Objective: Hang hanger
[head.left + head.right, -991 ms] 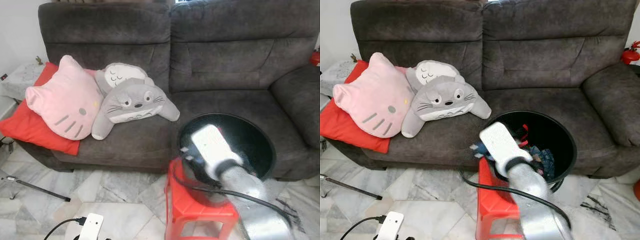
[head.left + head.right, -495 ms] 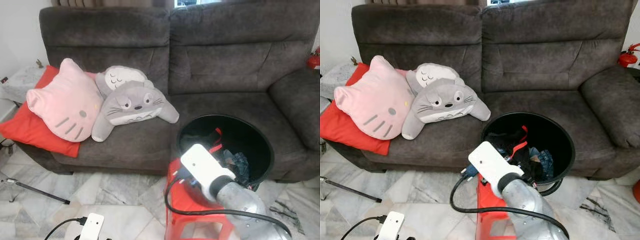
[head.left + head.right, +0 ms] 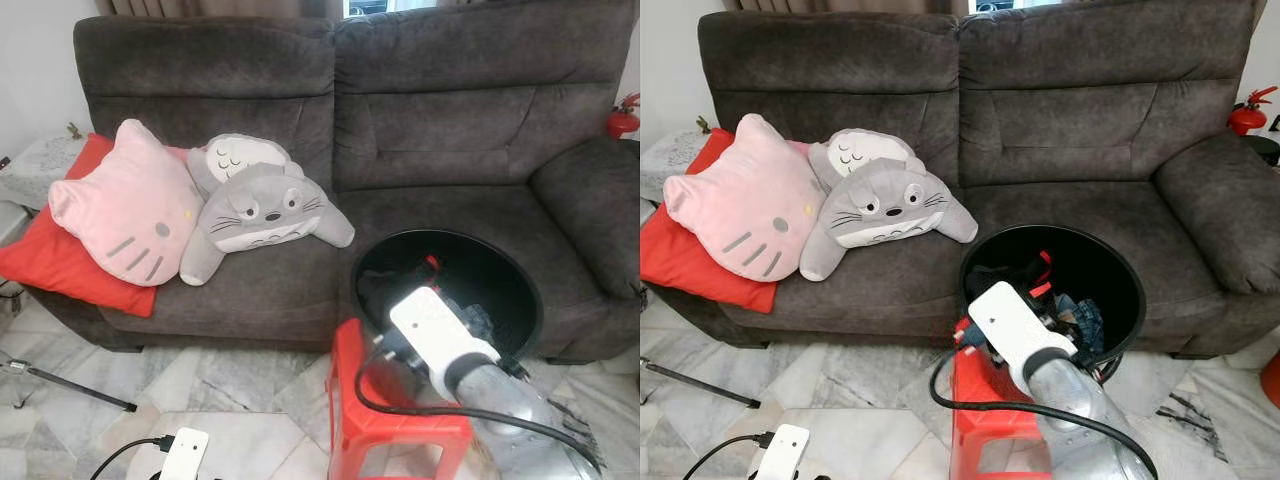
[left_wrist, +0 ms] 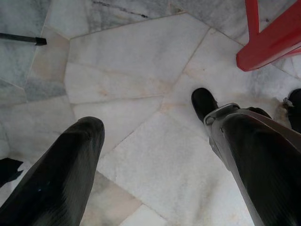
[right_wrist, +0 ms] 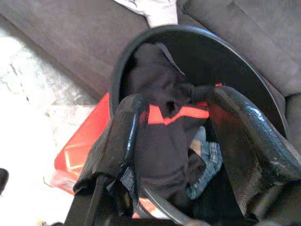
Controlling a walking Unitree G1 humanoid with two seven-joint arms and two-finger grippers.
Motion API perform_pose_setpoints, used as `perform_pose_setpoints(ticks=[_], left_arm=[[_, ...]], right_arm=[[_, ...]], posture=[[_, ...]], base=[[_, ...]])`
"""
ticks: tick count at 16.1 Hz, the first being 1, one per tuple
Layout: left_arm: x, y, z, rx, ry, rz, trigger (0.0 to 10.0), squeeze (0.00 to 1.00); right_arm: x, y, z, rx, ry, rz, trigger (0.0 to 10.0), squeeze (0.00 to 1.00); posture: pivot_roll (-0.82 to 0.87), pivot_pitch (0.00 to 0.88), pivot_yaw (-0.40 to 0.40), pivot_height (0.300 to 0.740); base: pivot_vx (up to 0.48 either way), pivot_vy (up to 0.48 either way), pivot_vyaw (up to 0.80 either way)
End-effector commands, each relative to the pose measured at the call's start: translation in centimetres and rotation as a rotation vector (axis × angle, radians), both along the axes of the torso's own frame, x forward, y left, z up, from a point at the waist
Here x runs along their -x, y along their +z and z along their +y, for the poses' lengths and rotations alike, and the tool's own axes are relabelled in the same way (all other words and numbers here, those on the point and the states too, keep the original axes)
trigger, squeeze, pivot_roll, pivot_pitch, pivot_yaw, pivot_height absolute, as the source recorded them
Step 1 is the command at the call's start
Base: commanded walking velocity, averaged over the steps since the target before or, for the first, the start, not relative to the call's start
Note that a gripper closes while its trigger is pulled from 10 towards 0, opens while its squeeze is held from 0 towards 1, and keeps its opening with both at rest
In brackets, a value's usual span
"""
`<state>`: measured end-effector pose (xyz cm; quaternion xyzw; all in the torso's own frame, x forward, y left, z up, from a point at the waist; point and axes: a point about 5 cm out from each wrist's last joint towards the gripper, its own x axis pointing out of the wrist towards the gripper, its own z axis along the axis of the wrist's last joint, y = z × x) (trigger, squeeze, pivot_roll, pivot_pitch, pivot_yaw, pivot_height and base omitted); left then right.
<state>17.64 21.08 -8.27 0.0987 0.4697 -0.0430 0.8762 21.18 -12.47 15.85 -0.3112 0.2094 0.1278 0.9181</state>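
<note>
**Left eye view.** The right arm [image 3: 470, 365] reaches forward and down over the rim of a black bucket [image 3: 530, 290] that stands on a red stool [image 3: 395, 425] just before a dark grey sofa [image 3: 440, 130]. The gripper itself is hidden behind the white wrist housing. The step in hand appears to be the fetching of a piece from the bucket; nothing is yet lifted clear. No hanger can be made out here, nor any rail to hang it on.

**Right eye view.** The bucket holds a heap of clothes [image 3: 1080, 310]: black cloth, a red strap, blue denim. A pink cat cushion [image 3: 735, 200] and a grey plush cushion [image 3: 880, 205] lie on the sofa's left seat, well apart from the work.

**Left wrist view.** The left gripper [image 4: 155, 155] hangs idle above the marble floor [image 4: 131, 80], its two fingers spread wide and empty; a leg of the stool shows at one corner.

**Right wrist view.** The right gripper [image 5: 176, 117] sits at the bucket's mouth, fingers apart, straddling a black garment with an orange-red band [image 5: 164, 127]. Cloth touches or drapes one finger, yet no firm clamp is evident. Whether a hanger lies within this garment cannot be told. The next move, by judgement, calls for closing on the bundle at its upper fold and raising it straight up, clear of the rim, so that the denim beneath is not dragged out.
</note>
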Motion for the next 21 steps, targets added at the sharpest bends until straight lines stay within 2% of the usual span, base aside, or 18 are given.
perform_pose_setpoints(ticks=[1,4,7,10,14,16,18,21], left_arm=[[0.5,-0.2,0.2,-0.019,-0.011,0.024,10.0,0.00],[0.6,-0.3,0.4,-0.022,-0.014,0.029,10.0,0.00],[0.7,-0.3,0.3,-0.020,-0.012,0.029,10.0,0.00],[0.8,-0.3,0.3,-0.021,-0.015,0.032,10.0,0.00],[0.8,-0.3,0.4,-0.022,-0.016,0.030,10.0,0.00],[0.9,-0.3,0.4,-0.023,-0.012,0.026,10.0,0.00],[0.9,-0.3,0.5,-0.024,-0.010,0.027,10.0,0.00],[0.8,-0.3,0.4,-0.023,-0.010,0.029,10.0,0.00]], right_arm=[[0.0,-0.2,0.3,-0.005,0.008,0.008,10.0,0.00],[0.3,-1.3,0.2,0.006,0.012,0.047,10.0,0.00],[0.0,-1.0,-0.2,-0.088,-0.021,0.035,10.0,0.00],[-0.4,-1.0,-1.6,-0.064,-0.083,0.013,10.0,0.00],[-1.2,-1.6,-2.4,-0.049,-0.106,0.008,10.0,0.00],[-1.8,-0.9,-2.6,-0.041,-0.097,-0.044,10.0,0.00],[-2.0,0.3,-1.9,-0.093,-0.040,-0.106,10.0,0.00],[-1.5,-0.5,-1.1,-0.109,0.029,-0.092,10.0,0.00]], posture=[[-0.21,0.000,0.073,0.740],[-0.21,0.000,0.073,0.740],[-0.21,0.000,0.070,0.740],[-0.21,0.000,0.071,0.740],[-0.21,0.000,0.070,0.740],[-0.20,0.000,0.071,0.740],[-0.20,0.000,0.070,0.740],[-0.21,0.000,0.071,0.740]], base=[[0.000,0.000,0.00],[0.000,0.000,0.00],[0.000,0.000,0.00],[0.000,0.000,0.00],[0.000,0.000,0.00],[0.000,0.000,0.00],[0.000,0.000,0.00],[0.000,0.000,0.00]])
